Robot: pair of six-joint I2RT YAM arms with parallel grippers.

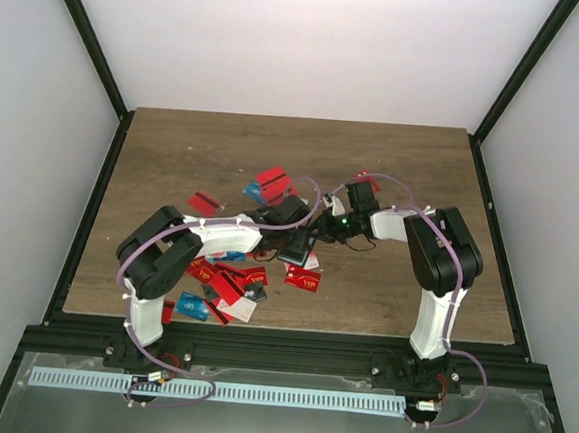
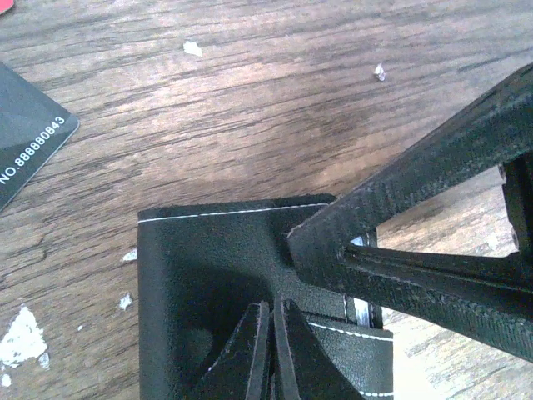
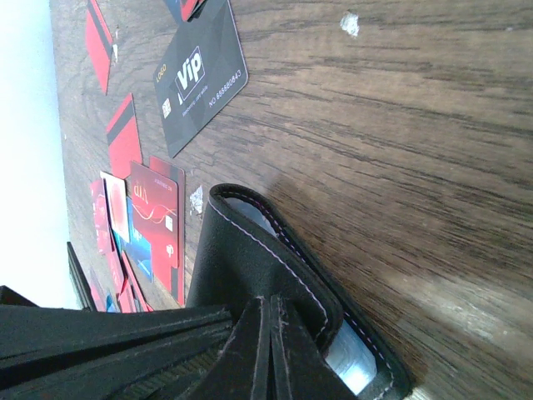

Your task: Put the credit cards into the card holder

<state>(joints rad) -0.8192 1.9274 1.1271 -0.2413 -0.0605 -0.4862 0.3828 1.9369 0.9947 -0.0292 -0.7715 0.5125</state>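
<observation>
black card holder (image 2: 200, 250), long axis near-far, pinched by left hand (image 2: 271, 307), right hand (image 3: 271, 302)

The dark grey card (image 3: 200, 79), at eleven o'clock in the right wrist view, reads "Vip". The left wrist view shows its number, "NO.888880843". A red card (image 3: 156, 212) at nine o'clock also bears "Vip".

The left arm (image 1: 223, 236) and right arm (image 1: 430, 323) have white link shells between bulky black joint housings. Thin lilac cables (image 1: 472, 376) run along them. A green light (image 1: 343, 221) glows near the right wrist. The left gripper (image 2: 271, 307) and right gripper (image 3: 271, 302) have matte black, grainy, tapering fingers.
</observation>
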